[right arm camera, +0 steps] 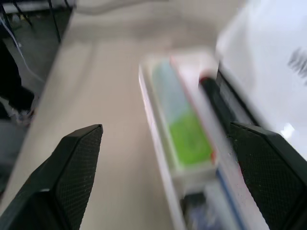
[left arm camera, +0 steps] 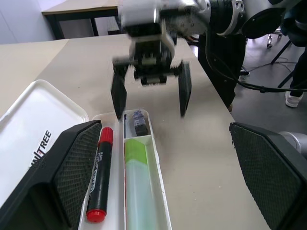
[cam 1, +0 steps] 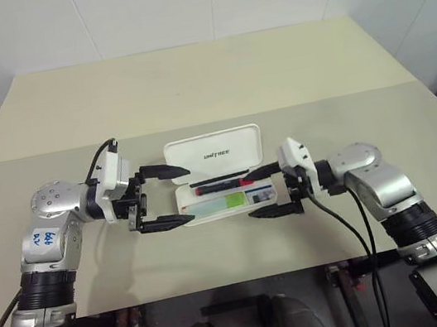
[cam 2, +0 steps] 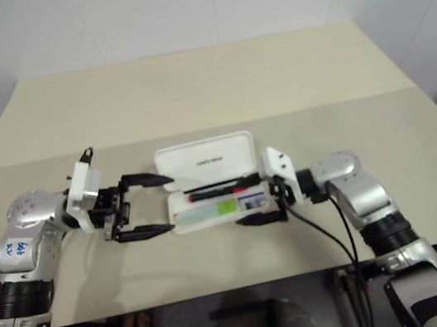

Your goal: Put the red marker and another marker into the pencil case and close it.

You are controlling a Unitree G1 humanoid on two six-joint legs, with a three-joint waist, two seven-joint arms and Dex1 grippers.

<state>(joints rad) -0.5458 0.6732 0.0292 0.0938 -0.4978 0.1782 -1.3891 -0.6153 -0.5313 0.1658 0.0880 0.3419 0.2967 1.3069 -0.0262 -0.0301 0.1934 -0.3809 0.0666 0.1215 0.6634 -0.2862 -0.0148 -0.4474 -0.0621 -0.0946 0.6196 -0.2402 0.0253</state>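
The white pencil case (cam 1: 214, 154) lies open at the middle of the table, its lid tipped back. In the far compartment of its tray lies the red marker (cam 1: 222, 185), also seen as red marker (left arm camera: 99, 175). The pale green marker (cam 1: 221, 203) with its lime band fills the near compartment, green marker (left arm camera: 138, 182). My left gripper (cam 1: 161, 198) is open at the case's left end, one finger beside the lid and one near the tray's front corner. My right gripper (cam 1: 264, 193) is open at the case's right end, the tray between its fingers but not gripped.
A small dark item (left arm camera: 139, 122) sits at the tray's right end, past the green marker. A seam (cam 1: 195, 125) crosses the beige table behind the case. Black cables (cam 1: 342, 227) hang from my right wrist over the table's front edge.
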